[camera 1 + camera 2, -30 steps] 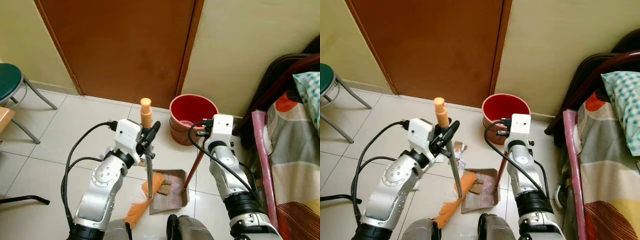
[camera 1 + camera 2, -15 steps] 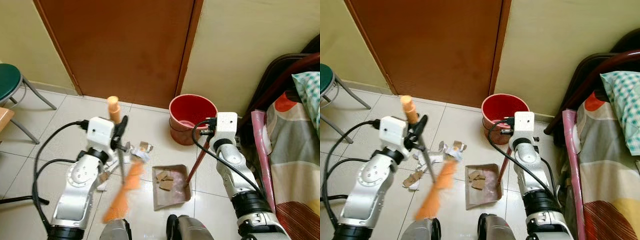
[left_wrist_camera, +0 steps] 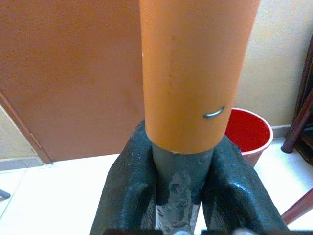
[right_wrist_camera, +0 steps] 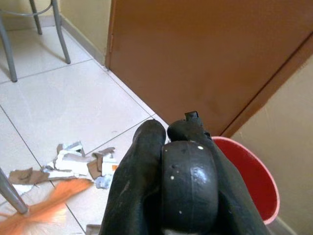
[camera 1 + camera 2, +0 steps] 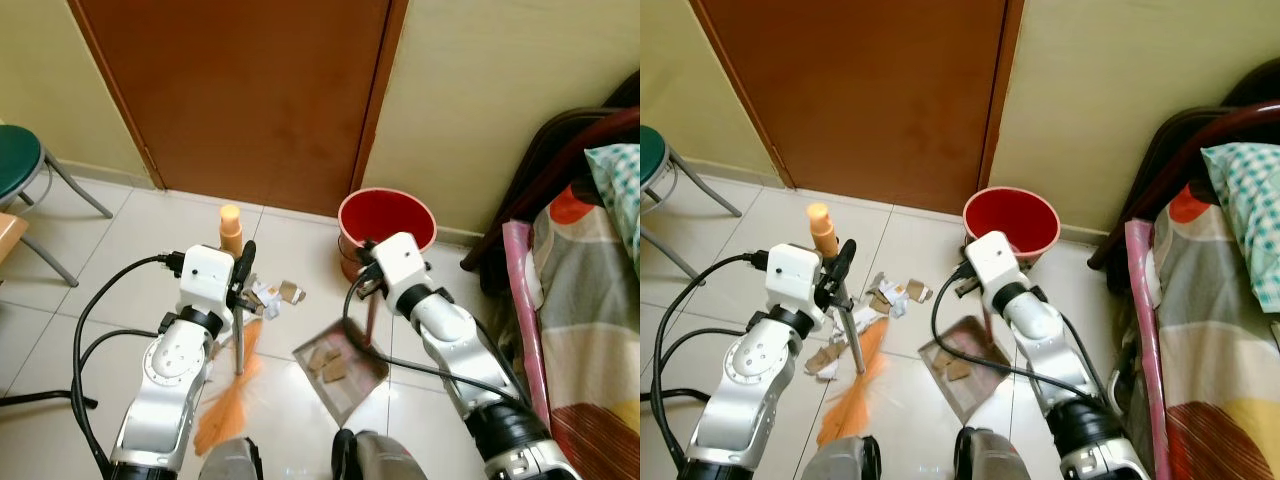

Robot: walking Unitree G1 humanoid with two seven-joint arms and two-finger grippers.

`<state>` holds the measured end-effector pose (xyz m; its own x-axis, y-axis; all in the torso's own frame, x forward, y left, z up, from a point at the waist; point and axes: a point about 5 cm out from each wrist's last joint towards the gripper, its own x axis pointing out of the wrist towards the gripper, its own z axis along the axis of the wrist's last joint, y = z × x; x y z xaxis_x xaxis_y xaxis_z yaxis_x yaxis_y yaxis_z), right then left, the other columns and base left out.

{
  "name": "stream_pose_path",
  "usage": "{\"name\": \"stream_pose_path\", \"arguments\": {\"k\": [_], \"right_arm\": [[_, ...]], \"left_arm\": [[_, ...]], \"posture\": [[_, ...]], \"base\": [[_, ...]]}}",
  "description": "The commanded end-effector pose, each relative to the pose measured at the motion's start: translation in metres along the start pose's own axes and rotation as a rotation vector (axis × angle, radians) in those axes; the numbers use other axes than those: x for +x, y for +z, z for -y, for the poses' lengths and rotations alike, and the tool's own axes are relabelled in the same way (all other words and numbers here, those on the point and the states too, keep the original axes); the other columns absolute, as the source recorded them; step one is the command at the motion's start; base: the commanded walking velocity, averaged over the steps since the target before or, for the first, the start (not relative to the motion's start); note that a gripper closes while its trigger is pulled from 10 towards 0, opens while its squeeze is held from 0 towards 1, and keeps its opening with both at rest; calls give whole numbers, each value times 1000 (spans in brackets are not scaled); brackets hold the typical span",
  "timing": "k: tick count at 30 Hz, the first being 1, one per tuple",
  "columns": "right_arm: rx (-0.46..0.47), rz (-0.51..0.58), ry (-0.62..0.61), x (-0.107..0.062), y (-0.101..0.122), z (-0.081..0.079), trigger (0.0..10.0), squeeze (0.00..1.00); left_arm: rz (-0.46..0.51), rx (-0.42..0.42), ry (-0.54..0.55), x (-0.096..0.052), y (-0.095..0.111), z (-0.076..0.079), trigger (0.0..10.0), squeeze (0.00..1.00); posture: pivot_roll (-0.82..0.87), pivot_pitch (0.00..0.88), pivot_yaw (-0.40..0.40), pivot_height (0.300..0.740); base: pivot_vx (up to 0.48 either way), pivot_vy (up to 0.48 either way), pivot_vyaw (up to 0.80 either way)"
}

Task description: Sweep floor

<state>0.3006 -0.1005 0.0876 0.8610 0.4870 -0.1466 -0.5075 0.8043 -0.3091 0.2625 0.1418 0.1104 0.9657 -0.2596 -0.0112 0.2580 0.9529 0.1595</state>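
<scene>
Left eye view: the left gripper (image 5: pixel 243 272), clamped on the broom (image 5: pixel 238 345), has swung its bristles back beside the scattered scraps (image 5: pixel 272 294), while the right gripper (image 5: pixel 366 283), closed around the dustpan (image 5: pixel 340 365) handle, has turned it for another pass.

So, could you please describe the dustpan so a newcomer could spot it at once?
Start at the brown door and drop to the red bucket at its right foot. Just in front, on the tiles, lies the dustpan: a flat, tilted tray holding cardboard scraps, its upright handle gripped by the right gripper.
</scene>
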Motion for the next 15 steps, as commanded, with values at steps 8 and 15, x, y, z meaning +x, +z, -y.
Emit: {"name": "stream_pose_path", "arguments": {"k": [8, 15], "right_arm": [[-29, 28, -44, -3, 6, 12, 10000, 0], [70, 67, 23, 2, 16, 1, 10000, 0]], "left_arm": [[-15, 14, 12, 1, -3, -1, 10000, 0], [-12, 9, 0, 4, -3, 5, 10000, 0]], "posture": [[24, 153, -69, 740], [27, 133, -73, 740]], "base": [[0, 0, 0], [0, 0, 0]]}}
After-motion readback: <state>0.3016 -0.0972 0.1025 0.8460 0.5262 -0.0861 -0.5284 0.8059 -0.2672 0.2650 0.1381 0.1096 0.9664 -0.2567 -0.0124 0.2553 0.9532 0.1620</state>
